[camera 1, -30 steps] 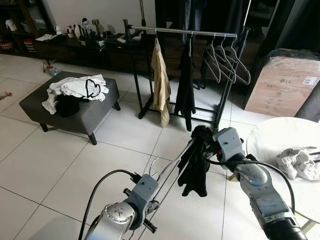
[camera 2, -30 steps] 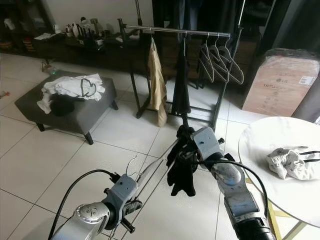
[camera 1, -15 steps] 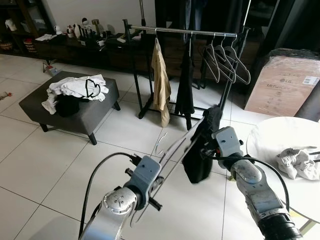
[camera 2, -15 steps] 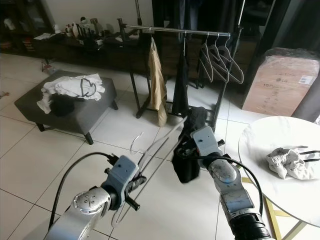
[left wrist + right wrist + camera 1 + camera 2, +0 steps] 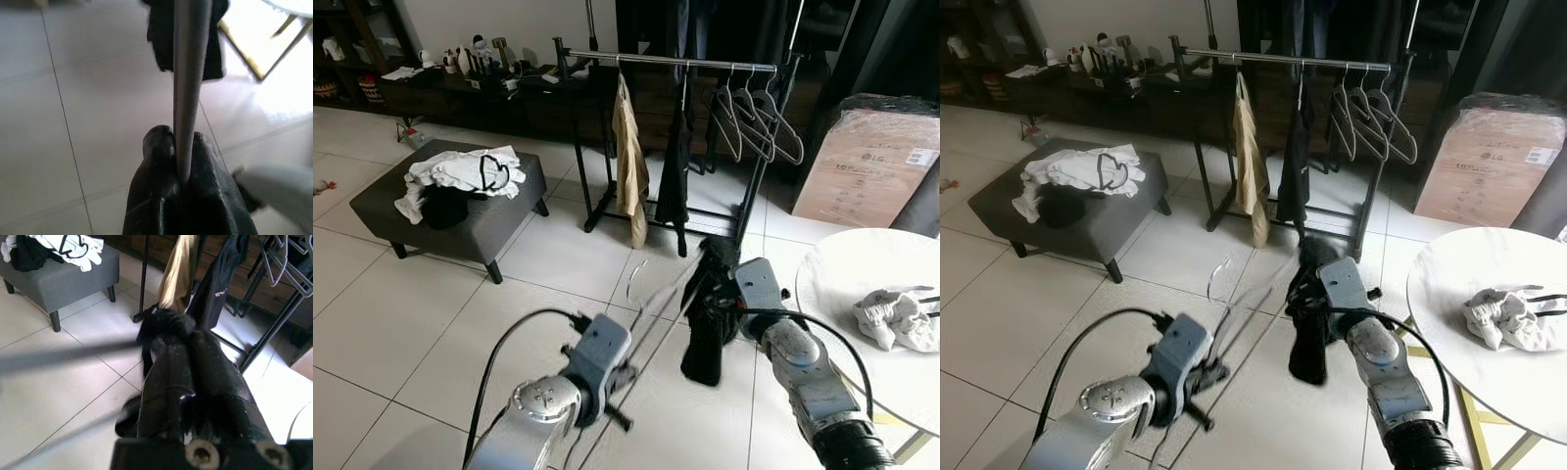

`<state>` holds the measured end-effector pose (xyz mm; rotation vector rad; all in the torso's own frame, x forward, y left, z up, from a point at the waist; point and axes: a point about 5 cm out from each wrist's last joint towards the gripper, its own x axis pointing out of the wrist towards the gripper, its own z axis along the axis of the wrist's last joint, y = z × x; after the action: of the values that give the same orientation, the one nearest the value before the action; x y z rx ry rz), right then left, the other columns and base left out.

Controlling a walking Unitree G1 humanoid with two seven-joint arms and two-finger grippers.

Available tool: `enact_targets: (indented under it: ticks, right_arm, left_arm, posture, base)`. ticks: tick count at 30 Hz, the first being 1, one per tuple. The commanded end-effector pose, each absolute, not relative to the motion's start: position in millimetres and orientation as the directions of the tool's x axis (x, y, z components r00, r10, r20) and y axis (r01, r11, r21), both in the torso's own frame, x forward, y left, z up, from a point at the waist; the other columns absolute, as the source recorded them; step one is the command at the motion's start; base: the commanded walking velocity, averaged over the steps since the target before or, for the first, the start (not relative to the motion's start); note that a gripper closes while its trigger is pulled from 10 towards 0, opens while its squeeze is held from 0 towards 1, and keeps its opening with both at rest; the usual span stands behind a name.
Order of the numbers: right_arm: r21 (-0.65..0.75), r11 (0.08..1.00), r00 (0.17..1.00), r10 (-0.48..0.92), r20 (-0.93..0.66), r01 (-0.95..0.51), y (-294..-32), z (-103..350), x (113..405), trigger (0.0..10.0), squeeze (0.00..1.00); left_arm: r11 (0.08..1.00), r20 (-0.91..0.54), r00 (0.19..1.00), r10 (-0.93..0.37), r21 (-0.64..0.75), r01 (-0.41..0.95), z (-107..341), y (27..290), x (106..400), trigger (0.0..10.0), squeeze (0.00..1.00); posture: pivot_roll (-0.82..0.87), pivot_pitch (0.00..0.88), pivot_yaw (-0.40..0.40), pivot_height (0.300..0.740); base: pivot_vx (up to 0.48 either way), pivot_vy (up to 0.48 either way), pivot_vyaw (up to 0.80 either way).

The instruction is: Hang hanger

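White glossy floor tiles [image 5: 431, 313] with thin dark joints are spreading under everything. Nearest the camera, the left hand [image 5: 182, 181] is pinching the pale bar of one grey hanger [image 5: 651, 294], both black fingers [image 5: 156, 161] pressed tight against it. That hanger is slanting up from the left hand toward the right hand [image 5: 720, 294], held in the air above the floor and well short of the rail, its hook showing blurred near the middle of the scene. At its far end one black garment [image 5: 707, 323] is drooping, and the right hand is closed on that cloth, the dark fabric bunching over its fingertips. To the right, one round white table [image 5: 862, 274] is carrying one crumpled pale cloth [image 5: 899, 318]. Further off on the left, one grey padded stool [image 5: 450, 211] is bearing a heap of white and black clothes [image 5: 460, 176]. Beyond stands one black clothes rack [image 5: 680, 65], holding one tan garment [image 5: 628, 162], one dark garment [image 5: 675, 166] and what look like three empty hangers [image 5: 754, 122]. One cardboard box [image 5: 867, 166] is sitting at far right, and a low dark shelf [image 5: 480, 93] of small objects is lining the back wall.
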<state>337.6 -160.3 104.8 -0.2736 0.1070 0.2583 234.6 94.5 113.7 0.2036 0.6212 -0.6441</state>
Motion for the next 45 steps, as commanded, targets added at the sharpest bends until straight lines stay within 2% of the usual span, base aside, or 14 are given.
enact_targets:
  ticks: [1, 9, 16, 19, 25, 36, 42, 45]
  right_arm:
    - [-0.247, 0.933, 0.964, 0.239, -0.114, -0.26, -158, 109, 340, 0.0, 0.0]
    - [-0.265, 0.931, 0.968, 0.231, -0.099, -0.249, -157, 110, 341, 0.0, 0.0]
    - [-0.269, 0.933, 0.971, 0.223, -0.091, -0.24, -158, 110, 341, 0.0, 0.0]
    - [-0.266, 0.933, 0.97, 0.226, -0.087, -0.241, -157, 110, 341, 0.0, 0.0]
    - [-0.254, 0.925, 0.959, 0.271, -0.088, -0.284, -153, 109, 339, 0.0, 0.0]
    - [-0.222, 0.877, 0.905, 0.42, -0.073, -0.425, -138, 109, 326, 0.0, 0.0]
    - [-0.231, 0.891, 0.919, 0.388, -0.061, -0.392, -141, 112, 331, 0.0, 0.0]
    - [-0.248, 0.889, 0.922, 0.383, -0.054, -0.384, -139, 117, 336, 0.0, 0.0]
  left_arm:
    - [0.758, -0.622, 0.587, -0.518, -0.016, 0.652, 117, 92, 228, 10.0, 0.0]
    - [0.792, -0.685, 0.569, -0.455, -0.019, 0.611, 114, 100, 227, 10.0, 0.0]
    - [0.78, -0.742, 0.471, -0.477, -0.111, 0.616, 111, 99, 217, 10.0, 0.0]
    - [0.831, -0.768, 0.508, -0.39, -0.057, 0.553, 105, 106, 222, 10.0, 0.0]
    - [0.88, -0.74, 0.557, -0.376, -0.097, 0.466, 110, 106, 234, 10.0, 0.0]
    - [0.835, -0.734, 0.481, -0.478, -0.211, 0.508, 109, 92, 230, 10.0, 0.0]
    - [0.811, -0.753, 0.432, -0.496, -0.224, 0.541, 107, 93, 221, 10.0, 0.0]
    - [0.763, -0.751, 0.384, -0.537, -0.238, 0.601, 109, 93, 212, 10.0, 0.0]
  posture:
    - [-0.03, 0.092, 0.031, 0.74]
    - [-0.03, 0.092, 0.033, 0.74]
    - [-0.02, 0.091, 0.036, 0.74]
    - [-0.03, 0.092, 0.036, 0.74]
    - [-0.03, 0.092, 0.036, 0.74]
    - [-0.04, 0.09, 0.038, 0.74]
    - [-0.03, 0.089, 0.042, 0.74]
    - [-0.03, 0.087, 0.043, 0.74]
  base:
    - [0.0, 0.0, 0.0]
    - [0.0, 0.0, 0.0]
    - [0.0, 0.0, 0.0]
    - [0.0, 0.0, 0.0]
    - [0.0, 0.0, 0.0]
    - [0.0, 0.0, 0.0]
    - [0.0, 0.0, 0.0]
    - [0.0, 0.0, 0.0]
